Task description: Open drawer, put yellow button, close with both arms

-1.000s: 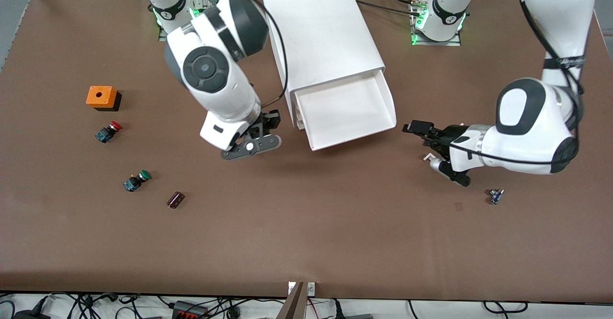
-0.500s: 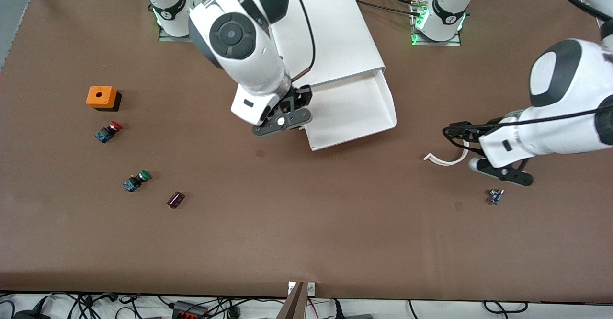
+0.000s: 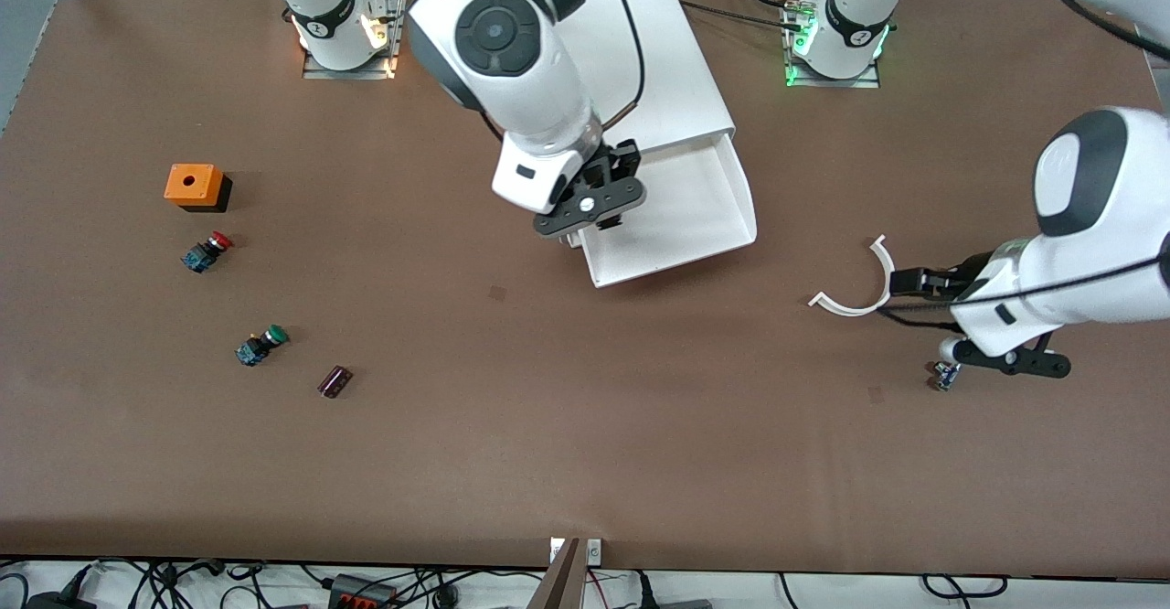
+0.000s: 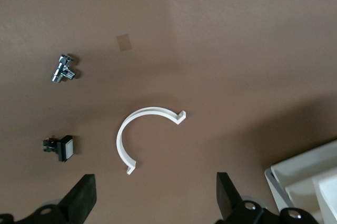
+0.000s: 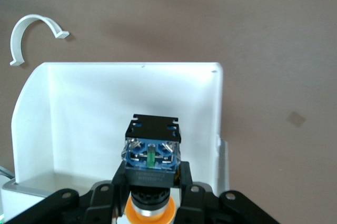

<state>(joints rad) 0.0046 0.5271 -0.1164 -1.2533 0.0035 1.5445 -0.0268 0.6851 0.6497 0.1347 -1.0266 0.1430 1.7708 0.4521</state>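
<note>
- Gripping the small yellow-capped push-button switch (image 5: 150, 166) tightly, the right gripper (image 3: 599, 199) hangs over the pulled-out shallow white plastic top drawer (image 3: 708, 252).
- Left gripper (image 3: 914, 282), fingers spread and empty, hovers over a white curved plastic clip (image 3: 859, 305).

The right arm reaches out with its right gripper (image 3: 611, 190) clamped on the yellow button (image 5: 151, 156), poised over the open drawer (image 3: 675, 211). Toward the left arm's end from the drawer, the left gripper (image 4: 156, 199) hangs wide open.
</note>
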